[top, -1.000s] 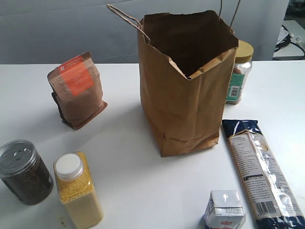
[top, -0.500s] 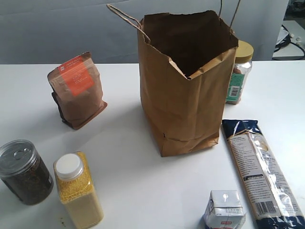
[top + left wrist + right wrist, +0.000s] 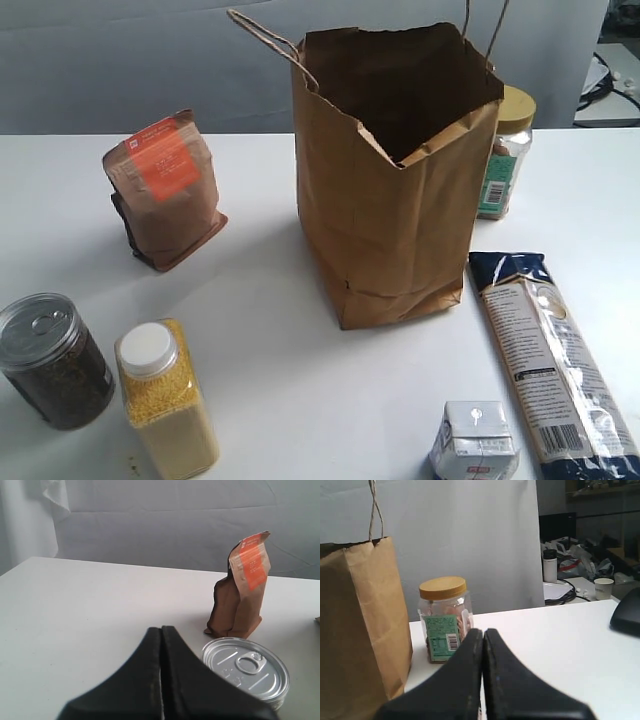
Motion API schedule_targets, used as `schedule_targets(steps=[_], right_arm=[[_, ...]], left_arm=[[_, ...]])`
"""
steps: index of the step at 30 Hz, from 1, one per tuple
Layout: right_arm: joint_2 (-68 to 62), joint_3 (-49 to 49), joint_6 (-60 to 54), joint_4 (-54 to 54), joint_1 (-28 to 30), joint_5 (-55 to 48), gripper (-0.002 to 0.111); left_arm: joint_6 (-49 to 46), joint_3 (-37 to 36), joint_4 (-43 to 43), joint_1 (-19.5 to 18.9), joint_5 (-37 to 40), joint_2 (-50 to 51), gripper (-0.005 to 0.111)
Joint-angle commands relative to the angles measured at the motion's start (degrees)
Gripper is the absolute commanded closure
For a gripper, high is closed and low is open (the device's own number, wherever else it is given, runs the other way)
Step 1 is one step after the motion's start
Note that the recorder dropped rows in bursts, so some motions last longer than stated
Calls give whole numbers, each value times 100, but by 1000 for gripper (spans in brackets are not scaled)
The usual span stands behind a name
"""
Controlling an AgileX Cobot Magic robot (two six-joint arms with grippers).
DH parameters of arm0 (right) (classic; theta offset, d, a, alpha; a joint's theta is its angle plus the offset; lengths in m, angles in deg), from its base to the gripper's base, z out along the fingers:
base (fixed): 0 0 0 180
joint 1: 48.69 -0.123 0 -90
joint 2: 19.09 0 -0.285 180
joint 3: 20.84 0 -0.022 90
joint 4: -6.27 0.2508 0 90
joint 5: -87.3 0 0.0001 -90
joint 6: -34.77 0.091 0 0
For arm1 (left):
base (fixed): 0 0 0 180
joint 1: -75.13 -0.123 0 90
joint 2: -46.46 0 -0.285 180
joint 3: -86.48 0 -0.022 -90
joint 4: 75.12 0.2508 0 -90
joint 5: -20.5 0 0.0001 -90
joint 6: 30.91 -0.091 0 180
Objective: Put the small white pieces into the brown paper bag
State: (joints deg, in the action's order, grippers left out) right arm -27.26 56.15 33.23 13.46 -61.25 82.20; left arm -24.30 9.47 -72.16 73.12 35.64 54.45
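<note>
The brown paper bag (image 3: 390, 220) stands open and upright at the middle of the white table, its cord handles up; its side also fills one edge of the right wrist view (image 3: 355, 630). The small white pieces show in no view. My left gripper (image 3: 161, 630) is shut with nothing between its black fingers, well above the table beside a ring-pull can (image 3: 246, 667). My right gripper (image 3: 483, 631) is shut and empty too, pointing at a yellow-lidded jar (image 3: 445, 617) next to the bag. Neither gripper appears in the exterior view.
A brown pouch with an orange label (image 3: 165, 190) stands left of the bag. The dark can (image 3: 52, 358) and a bottle of yellow grain (image 3: 165, 410) sit at front left. A long pasta packet (image 3: 550, 365), a white carton (image 3: 473, 440) and the jar (image 3: 505, 150) are on the right.
The whole exterior picture has slid a few pixels to the right; nothing on the table has moved relative to the rest.
</note>
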Motion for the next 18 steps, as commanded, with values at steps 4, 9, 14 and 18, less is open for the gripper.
schedule_targets(steps=[4,9,14,18], right_arm=[[38,22,-20,-54,-1,98,108],[38,22,-20,-54,-1,98,108],[38,22,-20,-54,-13,97,108],[38,22,-9,-54,-13,97,108]], left_arm=[[29,-20,-45,31,-24,-20,107],[29,-20,-45,31,-24,-20,107],[29,-20,-45,31,-24,-20,107],[29,-20,-45,31,-24,-20,107]])
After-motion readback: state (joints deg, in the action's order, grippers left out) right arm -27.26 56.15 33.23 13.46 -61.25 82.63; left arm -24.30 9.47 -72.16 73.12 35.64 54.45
